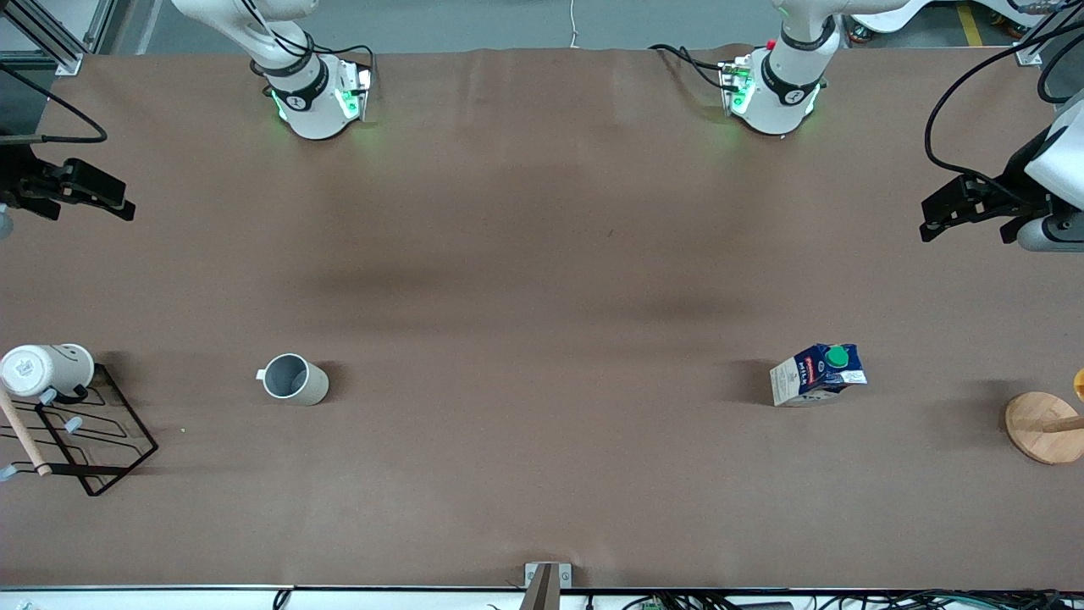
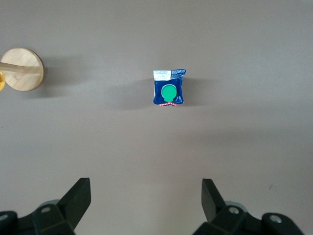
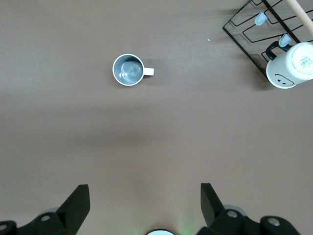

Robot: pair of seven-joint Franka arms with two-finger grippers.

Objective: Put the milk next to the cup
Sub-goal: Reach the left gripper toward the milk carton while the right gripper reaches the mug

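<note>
The milk (image 1: 817,374) is a blue and white carton with a green cap. It stands upright on the table toward the left arm's end, and the left wrist view shows it from above (image 2: 168,88). The cup (image 1: 294,379) is a small grey-beige mug standing upright toward the right arm's end, well apart from the milk. It also shows in the right wrist view (image 3: 129,70). My left gripper (image 1: 929,219) is open and empty, high over the table's left-arm end (image 2: 145,193). My right gripper (image 1: 125,203) is open and empty, high over the right-arm end (image 3: 145,196).
A black wire rack (image 1: 93,440) holding a larger white mug (image 1: 47,370) stands at the right arm's end, beside the cup. A round wooden stand (image 1: 1043,426) sits at the left arm's end, beside the milk. Brown cloth covers the table.
</note>
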